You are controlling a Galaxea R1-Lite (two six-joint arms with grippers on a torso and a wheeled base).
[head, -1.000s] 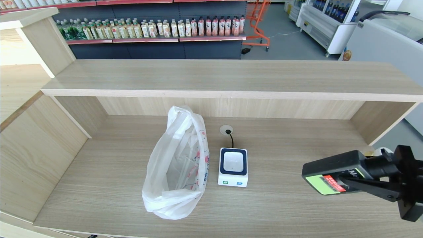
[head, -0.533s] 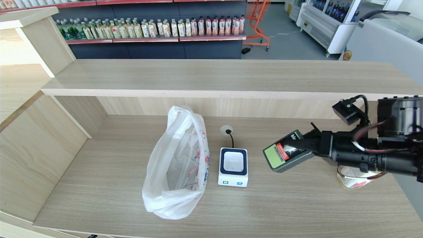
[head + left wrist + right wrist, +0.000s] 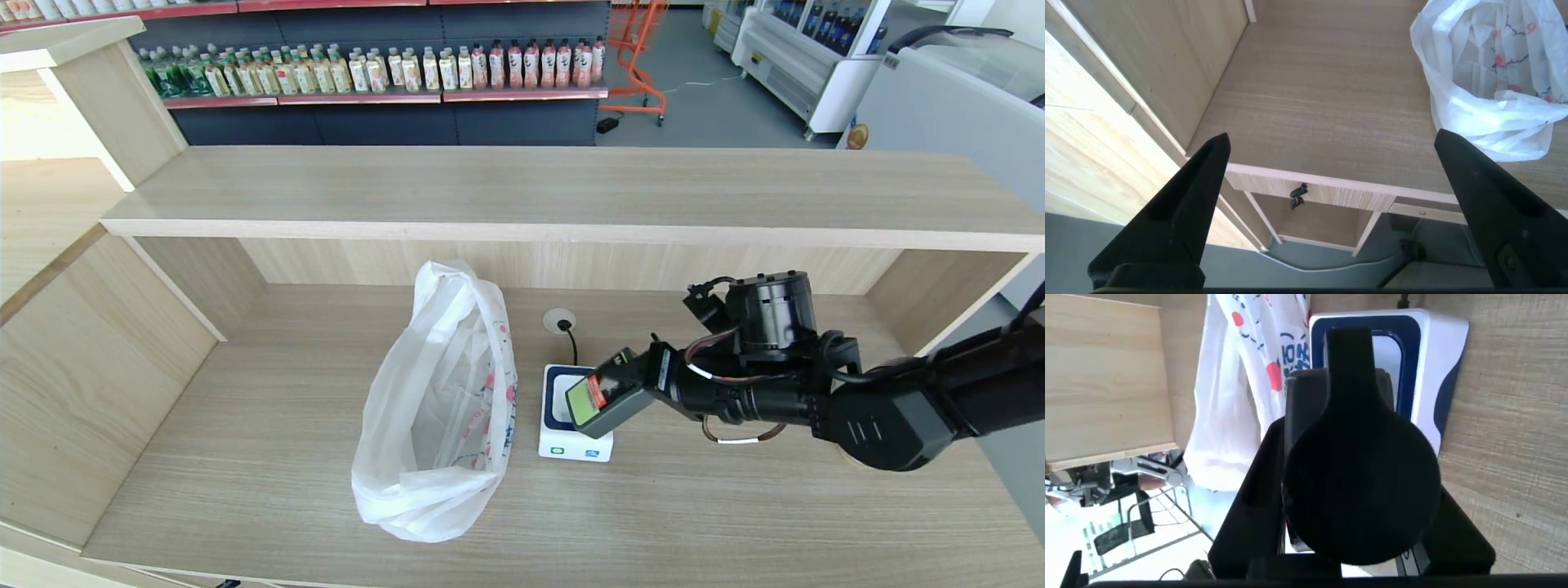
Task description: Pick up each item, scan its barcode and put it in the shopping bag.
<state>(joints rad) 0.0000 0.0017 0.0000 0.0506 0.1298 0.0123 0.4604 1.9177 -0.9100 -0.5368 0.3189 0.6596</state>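
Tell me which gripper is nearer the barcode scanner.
Right. The right gripper holds a dark box over the scanner; the left gripper hangs off the counter, beyond the shopping bag.

shopping bag [image 3: 441, 425] mouth open upward; scanner [image 3: 571, 447] just beside; counter ledge [image 3: 571, 233] behind.

bright even overhead light on the counter [image 3: 653, 514], with only soft faint shadows under the shopping bag [image 3: 433, 408] and under the right gripper [image 3: 611, 390] with its box [image 3: 586, 402], no hard glare. wood panel [image 3: 49, 131] at far left is washed out, and the head view bows the counter edges near the borders. left gripper [image 3: 1331, 140] reads as flat black against lit wood.
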